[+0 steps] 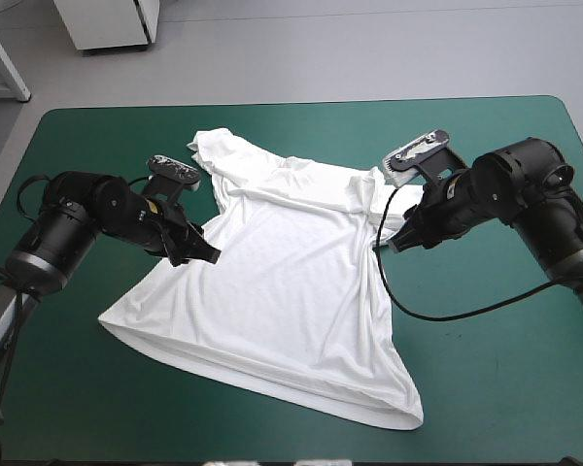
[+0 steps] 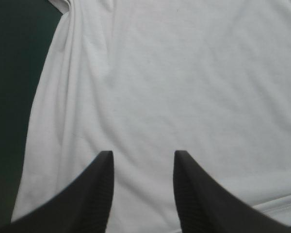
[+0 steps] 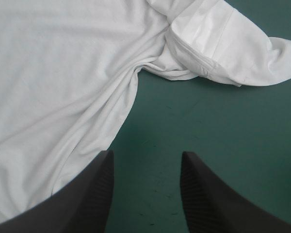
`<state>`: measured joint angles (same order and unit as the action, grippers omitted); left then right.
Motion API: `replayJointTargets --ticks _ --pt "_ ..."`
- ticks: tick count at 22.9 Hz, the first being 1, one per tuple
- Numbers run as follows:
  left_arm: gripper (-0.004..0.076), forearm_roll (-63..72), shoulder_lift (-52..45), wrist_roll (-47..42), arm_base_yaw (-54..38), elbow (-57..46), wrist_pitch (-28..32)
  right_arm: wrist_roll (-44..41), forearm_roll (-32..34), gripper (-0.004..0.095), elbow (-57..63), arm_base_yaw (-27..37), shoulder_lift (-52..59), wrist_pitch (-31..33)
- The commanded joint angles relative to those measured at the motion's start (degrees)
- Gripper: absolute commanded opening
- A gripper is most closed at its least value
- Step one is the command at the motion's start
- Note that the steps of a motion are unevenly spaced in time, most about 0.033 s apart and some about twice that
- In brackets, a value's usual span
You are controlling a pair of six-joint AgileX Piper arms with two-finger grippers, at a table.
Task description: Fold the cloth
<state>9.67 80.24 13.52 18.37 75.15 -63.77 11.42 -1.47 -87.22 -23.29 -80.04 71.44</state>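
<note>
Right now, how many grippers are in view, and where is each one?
2. The left gripper is open over the T-shirt. The right gripper is open over the teal-green cover, just beside the T-shirt's edge.

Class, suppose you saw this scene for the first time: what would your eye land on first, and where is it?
The white T-shirt stands out first, spread nearly flat across the middle of the teal-green table, its collar end rumpled toward the far edge. Next come the two black grippers at its sides, both open: the left gripper over the fabric, the right gripper over bare table beside a sleeve.
</note>
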Motion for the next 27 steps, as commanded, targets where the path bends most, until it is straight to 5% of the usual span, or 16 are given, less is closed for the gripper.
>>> replayJointTargets --ticks 1,10,18,27 --pt "0.0293 -0.2 -1.8 -0.3 -0.1 1.9 1.3 0.1 0.2 0.0414 -2.0 -0.1 2.1 0.1" --pt "0.0293 -0.1 -1.8 -0.3 -0.1 1.9 1.2 0.2 0.2 0.0414 -2.0 -0.1 2.1 0.1" --pt "0.0293 -10.5 -3.8 -10.5 -0.1 1.9 -4.2 1.0 0.2 0.0415 -2.0 -2.8 0.3 -0.5" --pt "0.0294 -13.5 -6.5 -11.6 -11.9 1.9 -9.0 2.0 -0.4 0.0425 -2.0 -9.3 -2.9 0.1"
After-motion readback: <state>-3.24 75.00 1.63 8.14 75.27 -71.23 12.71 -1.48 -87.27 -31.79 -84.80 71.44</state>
